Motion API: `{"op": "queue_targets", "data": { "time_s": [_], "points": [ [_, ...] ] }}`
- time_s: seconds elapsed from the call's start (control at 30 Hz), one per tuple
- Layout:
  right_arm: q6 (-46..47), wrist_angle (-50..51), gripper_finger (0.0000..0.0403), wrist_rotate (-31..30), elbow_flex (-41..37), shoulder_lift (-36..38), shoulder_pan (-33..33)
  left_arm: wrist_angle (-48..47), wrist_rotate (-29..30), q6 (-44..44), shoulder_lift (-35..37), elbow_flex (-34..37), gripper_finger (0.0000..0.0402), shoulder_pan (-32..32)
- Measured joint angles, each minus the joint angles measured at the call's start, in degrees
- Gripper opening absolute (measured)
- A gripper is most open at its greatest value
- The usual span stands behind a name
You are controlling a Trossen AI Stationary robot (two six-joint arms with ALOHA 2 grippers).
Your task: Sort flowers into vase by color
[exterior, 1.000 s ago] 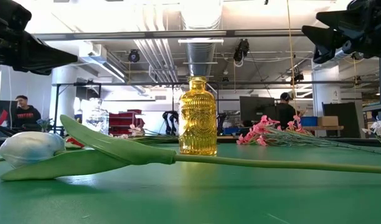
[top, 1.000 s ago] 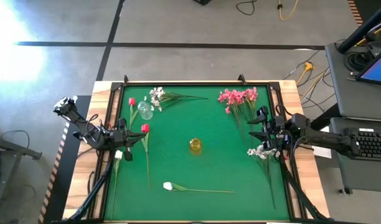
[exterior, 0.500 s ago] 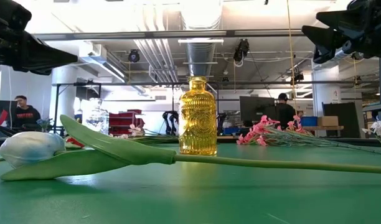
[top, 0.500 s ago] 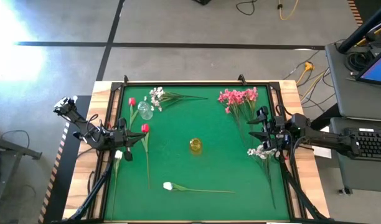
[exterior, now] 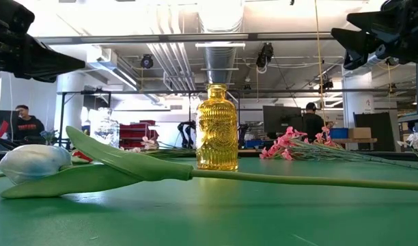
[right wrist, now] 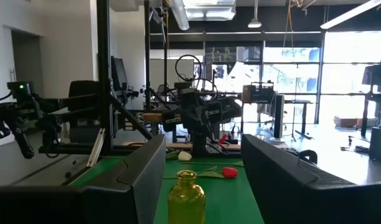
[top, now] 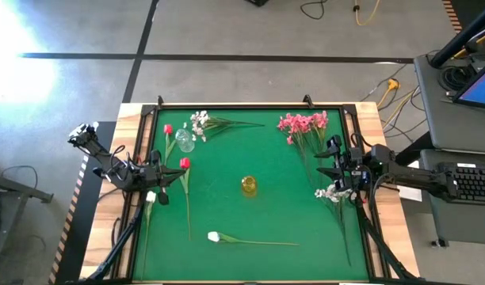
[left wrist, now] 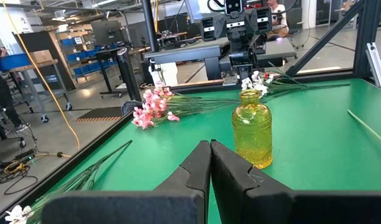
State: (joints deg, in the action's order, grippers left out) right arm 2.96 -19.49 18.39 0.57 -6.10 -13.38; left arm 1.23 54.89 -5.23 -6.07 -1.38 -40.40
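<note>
Green mat (top: 274,214) with flowers lying all over it. Yellow vase (top: 249,185) standing upright in the middle, between the two grippers and well apart from both. Clear vase (top: 185,140) near the far left corner, next to the white spray (top: 200,122) and a red tulip (top: 168,129).

Left gripper (top: 181,178) up over the left side of the mat, fingers (left wrist: 203,163) pressed tight together, holding nothing. Second red tulip (top: 185,163) lying just beside its tip, stem running toward the near edge. White tulip (top: 151,196) just by the left arm at the mat's left edge.

Right gripper (top: 322,164) up over the right side, fingers (right wrist: 144,163) set apart, nothing between them. Pink spray (top: 303,123) lying on the far side of it, near the far right corner. Another small white spray (top: 333,192) lying on the near side of it, close by the arm.

One more white tulip (top: 214,236) near the front edge, stem pointing right, well apart from both grippers.
</note>
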Motion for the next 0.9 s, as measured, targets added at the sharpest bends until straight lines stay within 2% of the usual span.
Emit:
{"op": "queue_targets", "data": {
  "time_s": [0.63,0.7,0.8,0.9],
  "points": [
    [-0.57,-0.09,0.0203,-0.07,-0.01,0.01,0.01,0.00,0.02,-0.02,0.00,0.01,0.0000,0.02],
    [2.35,-0.57,0.0203,-0.22,-0.01,0.01,0.00,-0.01,0.01,-0.02,0.00,0.01,0.0000,0.00],
    [15.53,-0.55,0.0203,-0.49,0.00,0.00,0.02,0.00,0.02,0.17,0.00,0.01,0.0000,0.02],
    [18.90,-1.10,0.0203,-2.84,0.01,0.00,0.00,0.00,0.00,0.17,0.00,-0.01,0.0000,0.00]
  ]
}}
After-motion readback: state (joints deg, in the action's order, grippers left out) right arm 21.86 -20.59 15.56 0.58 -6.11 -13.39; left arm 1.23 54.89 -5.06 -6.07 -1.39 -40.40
